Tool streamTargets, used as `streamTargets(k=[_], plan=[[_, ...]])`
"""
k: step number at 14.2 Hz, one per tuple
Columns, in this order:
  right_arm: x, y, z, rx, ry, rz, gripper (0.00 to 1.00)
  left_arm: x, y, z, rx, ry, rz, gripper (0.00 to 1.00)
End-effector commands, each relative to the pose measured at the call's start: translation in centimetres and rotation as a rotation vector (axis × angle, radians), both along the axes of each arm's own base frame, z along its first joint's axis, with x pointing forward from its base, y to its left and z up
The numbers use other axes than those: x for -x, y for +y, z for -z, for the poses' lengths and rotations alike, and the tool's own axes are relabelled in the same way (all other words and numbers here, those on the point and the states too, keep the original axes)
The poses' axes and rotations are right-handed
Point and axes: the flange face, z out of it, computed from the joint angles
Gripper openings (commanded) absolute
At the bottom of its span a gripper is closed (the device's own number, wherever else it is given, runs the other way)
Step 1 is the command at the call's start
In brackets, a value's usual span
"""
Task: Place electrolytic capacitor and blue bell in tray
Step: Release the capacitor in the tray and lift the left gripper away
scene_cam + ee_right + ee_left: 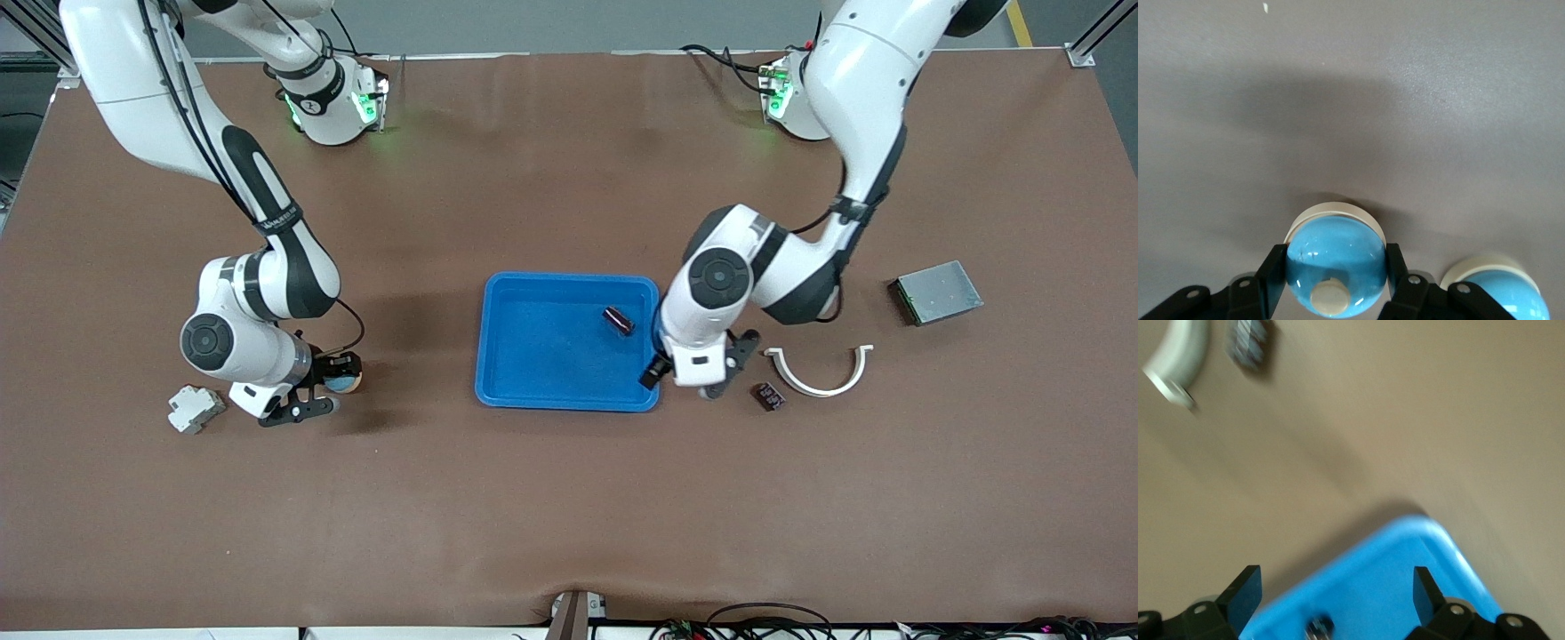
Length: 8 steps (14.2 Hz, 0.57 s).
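Observation:
The bright blue tray [533, 373] lies at the table's middle. The dark electrolytic capacitor [619, 321] lies in it, near the rim toward the left arm's end; it also shows in the left wrist view [1318, 628]. My left gripper [701, 378] is open and empty over the tray's corner [1431, 540] nearest the front camera; in its wrist view the left gripper [1336, 590] has its fingers wide apart. My right gripper [324, 387] is shut on the blue bell [345, 383] toward the right arm's end. The fingers [1275, 270] press both sides of the bell [1335, 257], whose white base is off the table.
A white curved piece [822, 373] and a small dark chip [768, 396] lie beside the left gripper. A grey metal box [935, 292] sits toward the left arm's end. A white-grey block [194, 409] lies beside the right gripper. A second blue dome [1501, 293] shows at the right wrist view's edge.

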Motion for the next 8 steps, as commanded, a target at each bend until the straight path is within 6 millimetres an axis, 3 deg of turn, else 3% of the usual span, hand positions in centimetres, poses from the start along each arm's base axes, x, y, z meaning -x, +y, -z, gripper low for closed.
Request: streamTargets(k=[1,5,7,8], plan=[[0.9,3.2,-3.8,0.02,0.009,0.078,0.12,-1.4,5.1,0.0,-0.093,0.001,0.04,1.0],[2.8,9.1,-6.4,0.058,0.027,0.213,0.13,-4.8,13.3,1.7,-0.102,0.019,0.057,1.0],[4.0,12.1,-7.4,0.071,0.022,0.265,0.13,-5.1,14.4,3.2,-0.095,0.025,0.078,0.93],[4.5,13.5,-7.6,0.078,0.024,0.287,0.13,-5.5,16.0,4.0,-0.097,0.036,0.068,0.91]])
